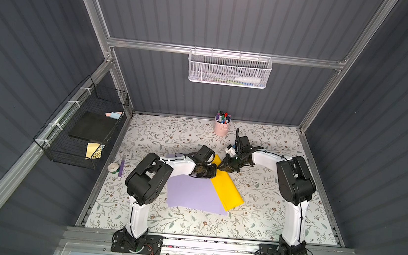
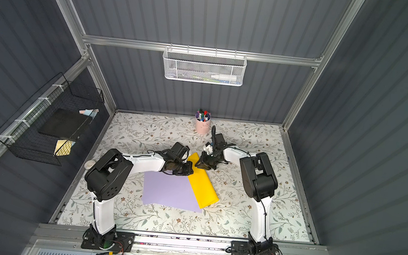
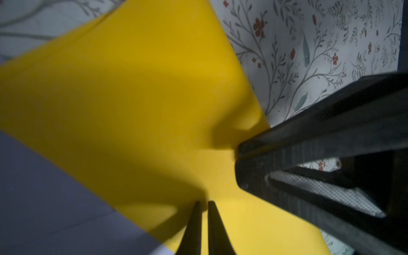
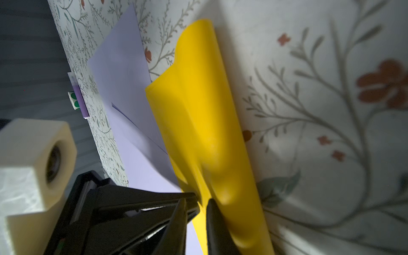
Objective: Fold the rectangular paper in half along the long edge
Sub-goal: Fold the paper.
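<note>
**1. Workpiece location.** The yellow paper (image 1: 227,187) lies near the middle of the floral table (image 1: 265,217), doubled over into a narrow strip. One long side rests on the purple sheets (image 1: 190,194). The other long side, the looped fold, lies on bare table toward the right arm. In the right wrist view the fold shows as a rounded bulge, not a flat crease.

**2. Right gripper (image 3: 238,152).** I hold it at the strip's far end, with its jaws closed down on the yellow paper at the fold-side edge. The paper dimples just beside the tips. I judge that this grip anchors both layers so they cannot slide apart while the fold is worked.

**3. Left gripper (image 3: 204,204).** Its jaws are almost together, with only a sliver between the fingertips. They sit over the top layer, close beside the right gripper. I see no paper caught between them, and I cannot tell whether the tips actually touch the sheet. Closed fingers make a narrow pressing tool, and I judge that to be the reason for this posture.

**4. Status and next move.** The halves are laid together, but the crease is not yet set. The next move calls for pressing along the fold toward the near end while the anchor holds.

**5. Caution.** The strip partly overlies the loose purple sheets. Pressure there may skew the layers.
</note>
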Controlling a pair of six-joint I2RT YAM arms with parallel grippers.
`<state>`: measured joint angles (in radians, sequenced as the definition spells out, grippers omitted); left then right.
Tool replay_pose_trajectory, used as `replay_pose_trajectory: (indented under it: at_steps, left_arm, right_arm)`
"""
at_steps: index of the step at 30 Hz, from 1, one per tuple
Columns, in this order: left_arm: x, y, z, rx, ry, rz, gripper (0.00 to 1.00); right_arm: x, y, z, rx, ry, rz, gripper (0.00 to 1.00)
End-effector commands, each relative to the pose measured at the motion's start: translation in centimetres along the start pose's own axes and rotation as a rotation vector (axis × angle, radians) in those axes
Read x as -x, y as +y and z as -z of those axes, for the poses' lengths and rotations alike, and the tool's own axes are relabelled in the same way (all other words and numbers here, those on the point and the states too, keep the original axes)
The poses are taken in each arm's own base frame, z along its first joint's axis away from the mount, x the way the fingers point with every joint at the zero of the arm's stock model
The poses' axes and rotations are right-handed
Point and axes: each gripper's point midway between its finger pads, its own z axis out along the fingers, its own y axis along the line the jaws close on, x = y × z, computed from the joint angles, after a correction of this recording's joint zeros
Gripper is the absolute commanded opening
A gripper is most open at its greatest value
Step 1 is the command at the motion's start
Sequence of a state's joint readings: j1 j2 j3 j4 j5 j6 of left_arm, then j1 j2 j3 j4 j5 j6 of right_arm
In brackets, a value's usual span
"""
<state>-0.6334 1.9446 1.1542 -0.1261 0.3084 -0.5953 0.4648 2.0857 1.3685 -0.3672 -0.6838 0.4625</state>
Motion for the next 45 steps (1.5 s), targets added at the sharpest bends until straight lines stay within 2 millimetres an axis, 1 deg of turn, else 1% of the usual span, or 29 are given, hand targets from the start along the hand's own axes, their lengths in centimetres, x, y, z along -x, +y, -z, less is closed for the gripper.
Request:
replay_pose_trajectory:
  at_steps: [1,6,10,13,14,15,16,18,26,32,39,45]
  left_arm:
    - [-0.7,0.4,-0.2,0.012,0.026,0.003,0.1]
    - [-1.6,1.1,-0.3,0.031,0.052,0.006,0.06]
    - [-1.8,1.1,0.1,0.038,0.055,0.004,0.06]
    - [-1.4,0.9,0.5,0.039,0.042,-0.001,0.12]
    - [-1.3,0.8,0.6,0.039,0.04,-0.004,0.15]
    - [-1.1,0.8,0.8,0.039,0.035,-0.005,0.22]
    - [-1.0,0.6,0.9,0.037,0.031,-0.008,0.25]
    - [-0.8,0.4,1.2,0.033,0.021,-0.013,0.29]
    - [-0.5,0.2,1.5,0.032,0.01,-0.017,0.3]
    - [-0.4,0.1,1.6,0.031,0.004,-0.018,0.3]
    - [0.0,-0.1,2.3,0.026,-0.028,-0.02,0.31]
    - [0.3,-0.4,2.3,0.016,-0.034,-0.018,0.31]
  right_arm:
    - [-0.4,-0.6,-0.7,-0.012,0.026,0.0,0.2]
    - [-0.4,-0.7,-0.7,-0.013,0.027,-0.003,0.2]
    - [-0.5,-0.7,-0.8,-0.013,0.028,-0.005,0.2]
    - [-0.4,-0.6,-0.8,-0.012,0.026,-0.005,0.2]
    - [-0.4,-0.6,-0.7,-0.013,0.026,-0.006,0.2]
    - [-0.4,-0.6,-0.7,-0.011,0.024,-0.004,0.2]
    - [-0.4,-0.6,-0.7,-0.012,0.025,-0.006,0.2]
    - [-0.4,-0.6,-0.7,-0.009,0.023,-0.006,0.2]
    - [-0.2,-0.3,-0.5,-0.004,0.008,-0.015,0.2]
    - [0.0,0.2,-0.4,0.032,-0.021,-0.037,0.2]
    - [-0.2,0.0,-0.5,0.034,-0.024,-0.047,0.2]
    - [-0.3,-0.1,-0.5,0.04,-0.031,-0.058,0.2]
